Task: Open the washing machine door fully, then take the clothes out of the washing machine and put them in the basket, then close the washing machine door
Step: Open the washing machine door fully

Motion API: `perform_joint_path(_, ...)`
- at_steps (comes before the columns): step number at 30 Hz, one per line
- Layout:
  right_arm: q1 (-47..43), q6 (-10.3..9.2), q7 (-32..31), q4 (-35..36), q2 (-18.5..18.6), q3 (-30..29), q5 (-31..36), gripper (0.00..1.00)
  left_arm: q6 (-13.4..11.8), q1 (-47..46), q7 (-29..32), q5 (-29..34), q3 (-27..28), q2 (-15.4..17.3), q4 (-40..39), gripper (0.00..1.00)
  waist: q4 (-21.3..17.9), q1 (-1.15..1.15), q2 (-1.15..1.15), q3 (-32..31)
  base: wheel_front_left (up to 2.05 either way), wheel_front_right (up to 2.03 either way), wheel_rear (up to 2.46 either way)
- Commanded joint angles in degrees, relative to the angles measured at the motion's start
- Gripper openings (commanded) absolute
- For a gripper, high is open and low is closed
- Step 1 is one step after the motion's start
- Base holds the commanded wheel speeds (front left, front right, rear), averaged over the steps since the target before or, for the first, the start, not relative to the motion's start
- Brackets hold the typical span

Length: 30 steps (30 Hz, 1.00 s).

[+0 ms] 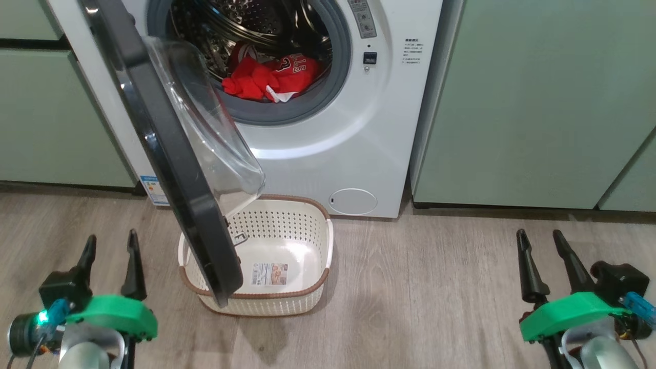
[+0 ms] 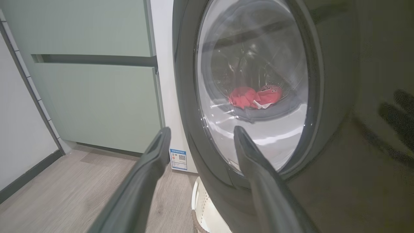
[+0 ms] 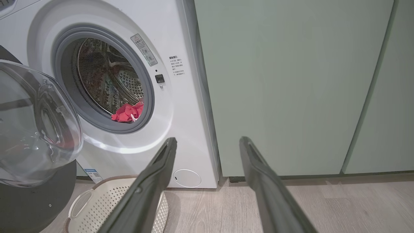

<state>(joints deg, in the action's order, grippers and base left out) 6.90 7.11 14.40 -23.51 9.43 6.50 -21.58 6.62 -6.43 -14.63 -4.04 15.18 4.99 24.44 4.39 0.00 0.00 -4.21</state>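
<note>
Head view: left gripper (image 1: 111, 237) at seven o'clock, right gripper (image 1: 539, 234) at five, both spread empty; clothes (image 1: 266, 77) in drum (image 1: 225, 20) at twelve.

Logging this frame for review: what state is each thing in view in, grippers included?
washing machine door: open, swung out over the basket
washing machine: drum exposed, clothes inside
clothes: heaped at the drum's front lip
basket: on the floor, empty
left gripper: open, empty
right gripper: open, empty
round flap: shut
cabinet doors: shut
</note>
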Motion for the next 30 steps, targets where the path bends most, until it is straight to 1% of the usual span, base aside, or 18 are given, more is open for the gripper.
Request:
perform_joint_path(1,0.82,0.37,0.6,1.83,0.34,0.73,0.48,1.0,0.28,-2.01,-0.37,0.62,1.86,1.1,-1.6,0.93,0.08,0.0,0.0,-0.05,0.0,0.0,0.0)
perform_joint_path(3,0.77,0.37,0.6,1.58,0.36,0.78,0.69,1.0,0.35,-1.97,-0.37,0.66,1.83,1.07,-1.61,0.58,0.23,0.0,0.0,-0.19,0.0,0.0,0.0)
perform_joint_path(4,0.76,0.37,0.6,1.49,0.33,0.8,0.73,1.0,0.37,-1.9,-0.37,0.68,1.84,1.02,-1.74,0.46,0.28,0.0,0.0,-0.22,0.0,0.0,0.0)
perform_joint_path(5,0.78,0.37,0.6,1.41,0.34,0.83,0.76,1.0,0.39,-1.88,-0.37,0.37,2.0,0.87,-1.8,0.3,0.36,0.0,0.0,-0.24,0.0,0.0,0.0)
perform_joint_path(6,0.81,0.37,0.6,1.36,0.37,0.83,0.82,1.0,0.43,-1.96,-0.37,-0.3,2.37,0.66,-1.83,0.05,0.42,0.0,0.0,-0.24,0.0,0.0,0.0)
perform_joint_path(7,0.84,0.37,0.6,1.31,0.38,0.82,0.87,1.0,0.46,-2.11,-0.37,-1.1,2.87,0.39,-2.01,0.0,0.47,0.0,0.0,-0.25,0.0,0.0,0.0)
perform_joint_path(14,1.01,0.37,0.6,0.95,0.39,0.62,1.06,1.0,0.57,-5.47,-0.37,-7.27,8.17,-0.93,-5.32,0.0,0.77,0.0,0.0,-0.19,0.0,0.0,0.0)
perform_joint_path(16,1.0,0.37,0.6,0.81,0.5,0.54,0.99,1.0,0.2,-7.23,-0.37,-7.68,8.53,-1.12,-7.87,0.0,0.96,0.0,0.0,-0.22,0.0,0.0,0.0)
perform_joint_path(18,0.93,0.37,0.6,0.74,0.56,0.36,0.99,1.0,-0.88,-9.15,-0.37,-7.39,8.11,-1.3,-11.7,0.0,1.19,0.0,0.0,-0.2,0.0,0.0,0.0)
perform_joint_path(21,0.88,0.37,0.6,0.73,0.53,-0.16,1.32,1.0,-2.17,-12.3,1.23,-6.79,5.7,-1.52,-18.5,0.0,1.46,0.0,0.0,-0.21,0.0,0.0,0.0)
perform_joint_path(24,0.93,0.37,0.6,0.66,0.45,-0.19,1.46,1.0,-3.21,-15.2,5.55,-5.88,1.82,-1.72,-26.43,0.0,1.67,0.0,0.0,-0.13,0.0,0.0,0.0)
perform_joint_path(27,0.99,0.37,0.6,0.69,0.31,-0.08,1.55,1.0,-3.99,-17.22,10.61,-5.04,-3.85,-1.92,-33.91,0.0,1.8,0.0,0.0,0.06,0.0,0.0,0.0)
perform_joint_path(30,1.06,0.37,0.6,0.75,0.23,0.01,1.57,1.0,-4.39,-18.07,15.01,-4.16,-11.52,-2.04,-39.53,0.0,1.87,0.0,0.0,0.37,0.0,0.0,0.0)
